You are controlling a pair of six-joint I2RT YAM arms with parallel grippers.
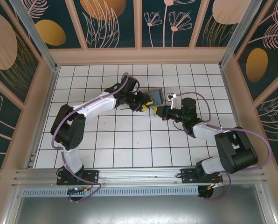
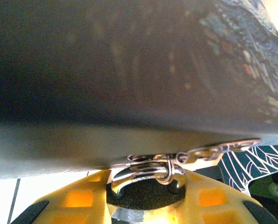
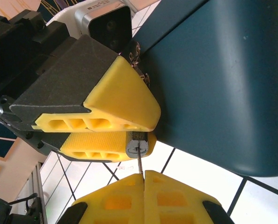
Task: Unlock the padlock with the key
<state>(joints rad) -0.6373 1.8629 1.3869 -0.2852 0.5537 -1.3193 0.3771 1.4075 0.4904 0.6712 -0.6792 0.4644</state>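
The padlock's small grey body (image 3: 137, 142) is clamped between the yellow fingers (image 3: 122, 100) of my left gripper (image 1: 146, 102), beside the blue box (image 3: 218, 70). Its silvery shackle (image 2: 146, 176) passes through a metal loop under the box's edge, just above my left gripper (image 2: 146, 189). My right gripper (image 3: 143, 179) is shut on the key (image 3: 140, 164). The key's thin shaft runs straight up from the fingertips into the keyhole in the bottom of the padlock. In the top view my right gripper (image 1: 163, 112) meets the left one at the box (image 1: 156, 96).
An ornate metal clasp is fixed to the box by the shackle. The white tiled table (image 1: 129, 140) is walled by patterned panels (image 1: 115, 23). Both arms reach in toward the table's middle.
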